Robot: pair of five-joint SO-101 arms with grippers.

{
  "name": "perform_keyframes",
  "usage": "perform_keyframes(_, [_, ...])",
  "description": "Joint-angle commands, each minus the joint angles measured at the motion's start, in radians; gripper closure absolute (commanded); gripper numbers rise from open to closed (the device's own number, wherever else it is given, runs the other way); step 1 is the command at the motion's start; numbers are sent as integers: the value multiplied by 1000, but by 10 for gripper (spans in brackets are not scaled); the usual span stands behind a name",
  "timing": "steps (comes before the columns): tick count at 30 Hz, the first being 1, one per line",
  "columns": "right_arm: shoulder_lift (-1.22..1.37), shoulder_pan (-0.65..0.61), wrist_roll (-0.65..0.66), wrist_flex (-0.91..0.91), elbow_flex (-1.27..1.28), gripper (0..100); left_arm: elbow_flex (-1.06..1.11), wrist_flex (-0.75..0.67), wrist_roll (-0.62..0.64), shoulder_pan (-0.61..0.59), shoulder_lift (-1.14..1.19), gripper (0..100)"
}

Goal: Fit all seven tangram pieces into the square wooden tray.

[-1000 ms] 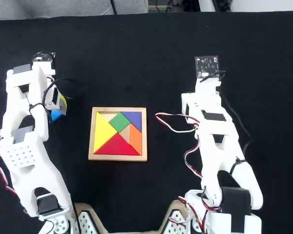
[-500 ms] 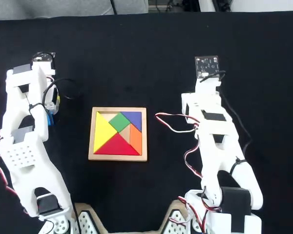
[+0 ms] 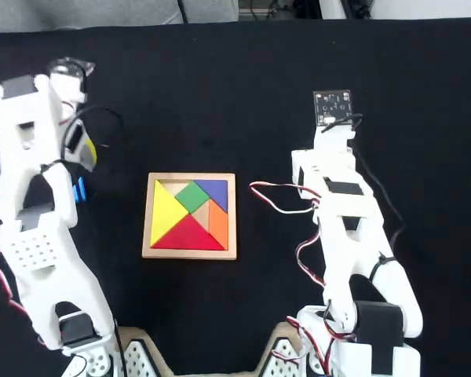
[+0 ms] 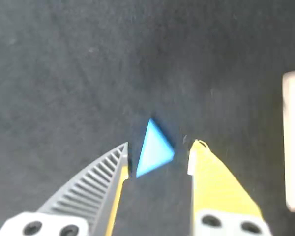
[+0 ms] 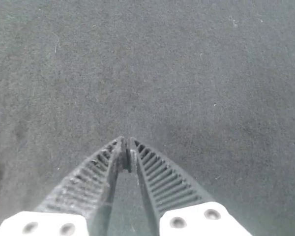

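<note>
lying flat on the black desk point(image 3: 259, 78), the blue triangle point(image 3: 80, 190) sits toward the desk's left edge, well apart from the tray point(image 3: 188, 254). in the high view the left arm point(image 3: 39, 236) hides part of it. the left claw point(image 4: 161, 145) is over it with its fingers apart. in the left wrist view the triangle shows in the gap between the grey ribbed finger point(image 4: 108, 167) and the yellow finger point(image 4: 211, 172), with dark desk on either side of it. that view is blurred, so whether the tips reach the desk cannot be told.

the tray lies square in the middle of the desk. it holds a yellow triangle point(image 3: 166, 216) along its left side, a red triangle point(image 3: 190, 234) along its near side, a green square point(image 3: 192, 196) near its far side, a dark blue triangle point(image 3: 214, 190) in its far right corner and an orange piece point(image 3: 218, 220) along its right side. two pale patches, one in the far left corner and one at the centre, may be pieces or bare wood; it cannot be told.

the right arm point(image 3: 345, 212) stretches from the near edge toward the far edge, right of the tray. the right claw point(image 5: 124, 145) has its ribbed fingers pressed together on nothing, over bare desk.
</note>
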Motion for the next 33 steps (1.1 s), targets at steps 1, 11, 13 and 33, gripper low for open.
perform_keyframes(1, [-1,-15,11,-20,-30,987,-166,123,-110,-67,-12,791])
perform_keyframes(11, [-1,-15,11,-21,-30,987,163,112,-308,-119,-186,891])
perform_keyframes(13, [-1,-15,11,-21,-31,987,265,106,-338,-117,-301,894])
perform_keyframes(33, [-1,-15,11,-21,-33,987,800,-471,-172,-59,-554,690])
